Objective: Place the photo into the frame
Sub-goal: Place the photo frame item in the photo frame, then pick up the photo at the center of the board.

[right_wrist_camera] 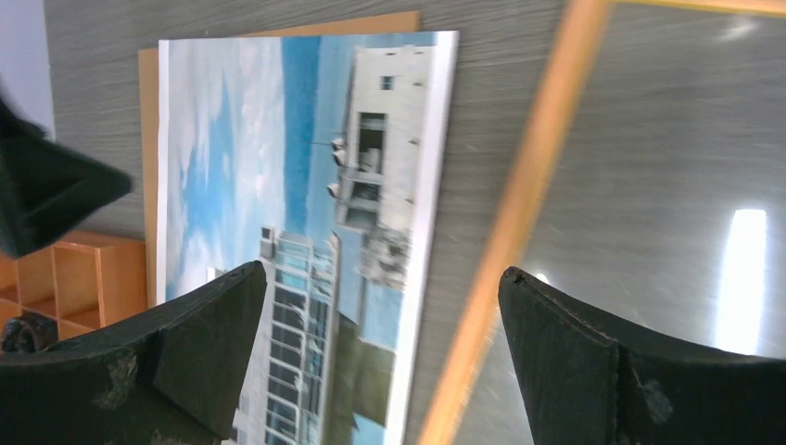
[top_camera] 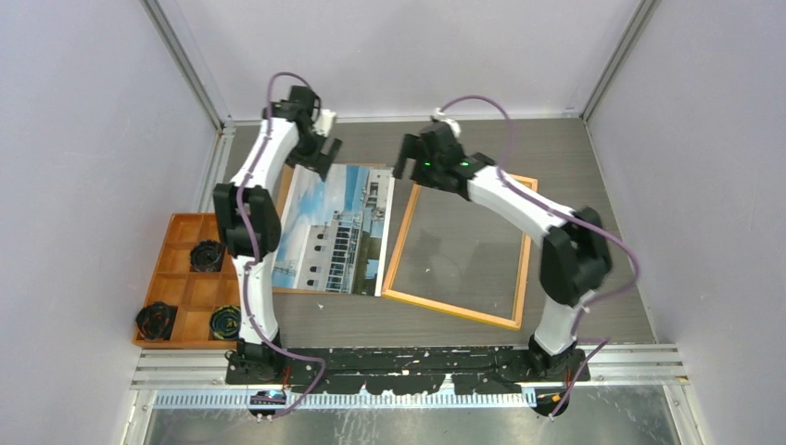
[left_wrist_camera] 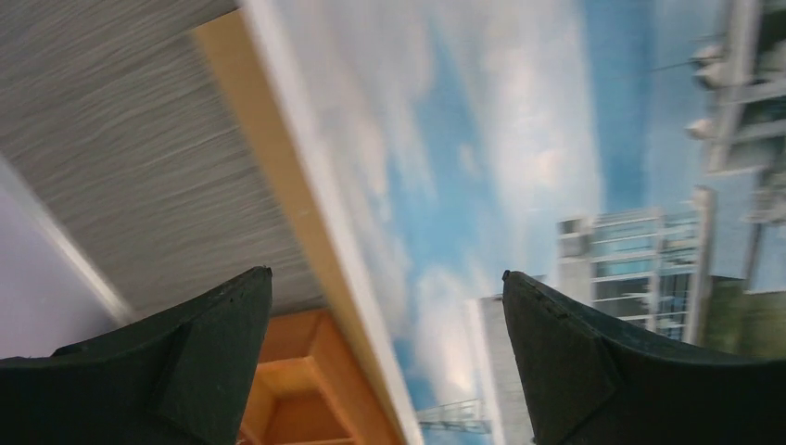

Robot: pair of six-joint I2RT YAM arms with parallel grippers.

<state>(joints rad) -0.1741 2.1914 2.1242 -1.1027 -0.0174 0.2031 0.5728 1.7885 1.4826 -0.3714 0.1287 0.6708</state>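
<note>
Frame [top_camera: 450, 311] lies flat on grey wood-grain table [top_camera: 528, 148] between pale walls [top_camera: 83, 139].

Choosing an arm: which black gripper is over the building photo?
The left gripper, open over the far edge of the rectangular paper photo; the right gripper, also open, hangs by the left rail of the thin yellow-orange frame.

Photo [top_camera: 334, 232] paper, slight sheen; frame [top_camera: 400, 239] wood-look rim, glossy reflective pane [top_camera: 463, 255]; table [top_camera: 556, 148] grey woodgrain, matt.
</note>
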